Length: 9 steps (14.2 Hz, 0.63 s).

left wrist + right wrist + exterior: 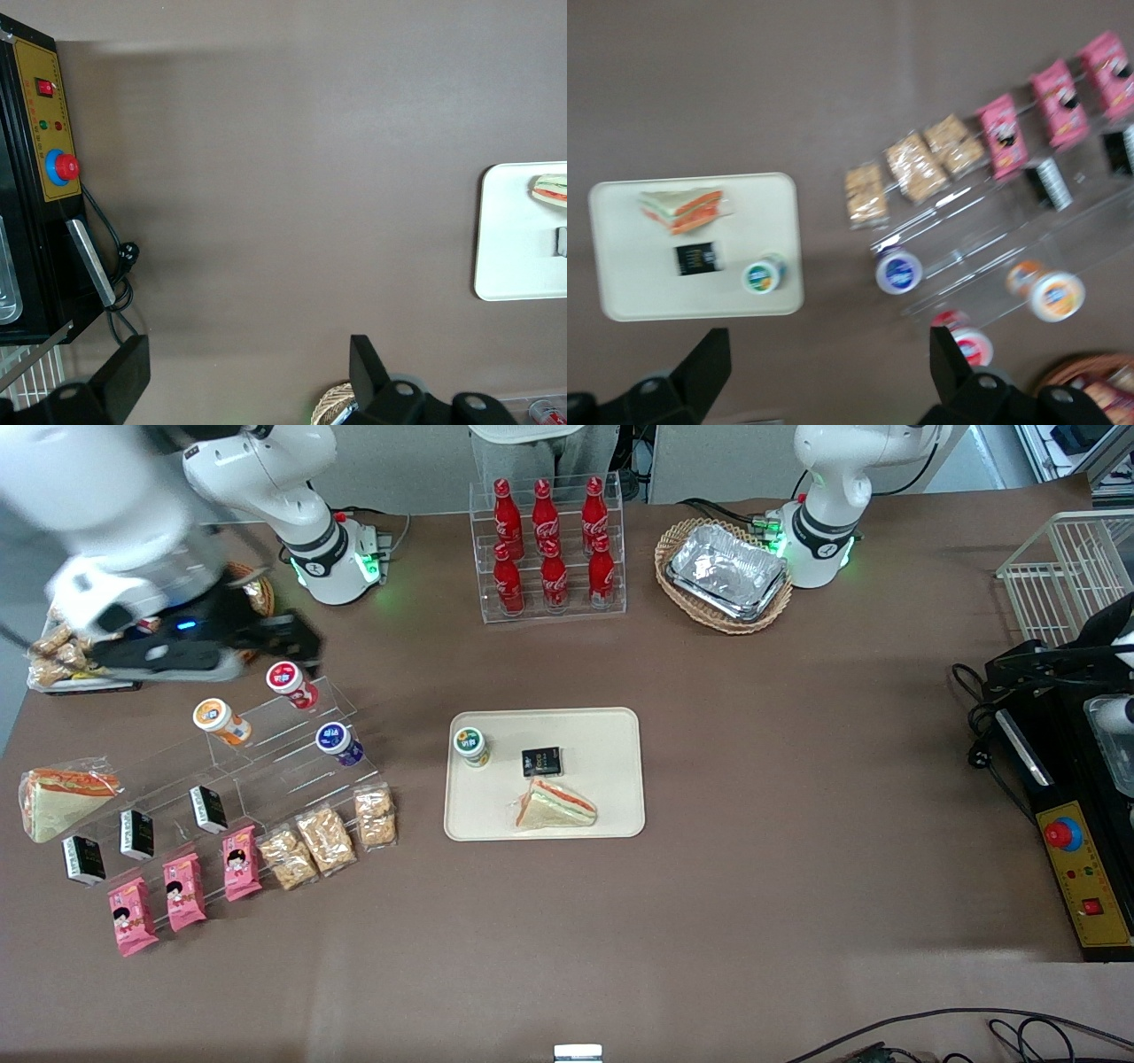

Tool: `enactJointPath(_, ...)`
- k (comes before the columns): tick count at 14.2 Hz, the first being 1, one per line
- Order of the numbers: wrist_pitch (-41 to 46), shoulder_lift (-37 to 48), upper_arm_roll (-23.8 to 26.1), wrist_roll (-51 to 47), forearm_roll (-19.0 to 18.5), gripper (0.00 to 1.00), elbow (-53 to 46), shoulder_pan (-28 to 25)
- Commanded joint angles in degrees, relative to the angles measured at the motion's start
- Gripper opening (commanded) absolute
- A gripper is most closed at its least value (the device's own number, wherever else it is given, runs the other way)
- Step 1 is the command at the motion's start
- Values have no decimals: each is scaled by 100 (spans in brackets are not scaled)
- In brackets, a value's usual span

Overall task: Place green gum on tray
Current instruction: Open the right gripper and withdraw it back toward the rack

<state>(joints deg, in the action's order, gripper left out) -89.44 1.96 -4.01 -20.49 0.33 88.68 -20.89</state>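
From the front we see the green gum [470, 746] upright on the tray [602, 731], near its corner toward the working arm. The gripper [297, 640] hangs above the clear rack [266, 766].

From the right wrist, its jaws stand wide and hold nothing; the green gum [763, 274] sits on the tray [629, 283], beside a black packet [697, 258].

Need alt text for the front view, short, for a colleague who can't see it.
The green gum stands upright on the tray, beside a small black packet and a wrapped sandwich. The open, empty gripper hangs above the clear display rack toward the working arm's end.
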Motion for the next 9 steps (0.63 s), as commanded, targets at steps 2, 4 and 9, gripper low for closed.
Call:
enactJointPath(2,137,-20,93,2359,-25,100,-140,1356)
enactJointPath(4,84,-47,84,3293,-7,100,-140,1841)
enactJointPath(9,93,-82,32,3306,72,100,-140,2115)
